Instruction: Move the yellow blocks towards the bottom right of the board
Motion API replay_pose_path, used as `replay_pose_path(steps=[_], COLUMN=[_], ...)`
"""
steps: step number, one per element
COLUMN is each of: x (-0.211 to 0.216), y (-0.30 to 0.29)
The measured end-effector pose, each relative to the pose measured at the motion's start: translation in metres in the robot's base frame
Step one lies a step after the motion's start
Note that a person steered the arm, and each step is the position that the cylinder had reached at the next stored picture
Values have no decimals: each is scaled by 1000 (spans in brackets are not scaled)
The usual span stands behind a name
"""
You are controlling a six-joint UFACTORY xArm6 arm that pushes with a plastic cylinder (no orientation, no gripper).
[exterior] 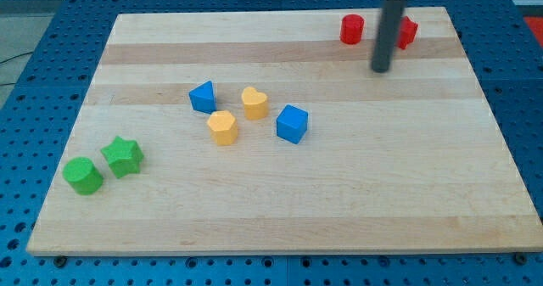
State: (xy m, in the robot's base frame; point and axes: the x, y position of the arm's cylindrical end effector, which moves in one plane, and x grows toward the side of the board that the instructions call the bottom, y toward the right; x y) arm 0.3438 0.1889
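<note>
My tip (381, 69), a bare rod with no jaws, touches nothing, at 2 o'clock from the yellow heart block (254, 102) and yellow hexagon block (223, 126), which sit mid-board between blue triangular block (203, 96) and blue cube (291, 123).

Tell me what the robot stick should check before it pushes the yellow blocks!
1. Both yellow blocks in sight: ok. The yellow heart and the yellow hexagon-like block sit mid-board.
2. My tip next to a yellow block: not ok. It is far off at the view's top right, between the red blocks.
3. Tip touching the red cylinder or the other red block: cannot tell.
4. Way to the bottom right free: not ok. The blue cube sits right of the yellows.
5. Blue triangle-like block and green blocks out of the way: ok.
</note>
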Motion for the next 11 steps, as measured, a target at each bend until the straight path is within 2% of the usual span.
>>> replay_pose_path(steps=[1, 3, 5, 6, 8, 10, 11], x=[-26, -77, 11, 49, 53, 49, 86], y=[37, 31, 24, 0, -149, -198, -202])
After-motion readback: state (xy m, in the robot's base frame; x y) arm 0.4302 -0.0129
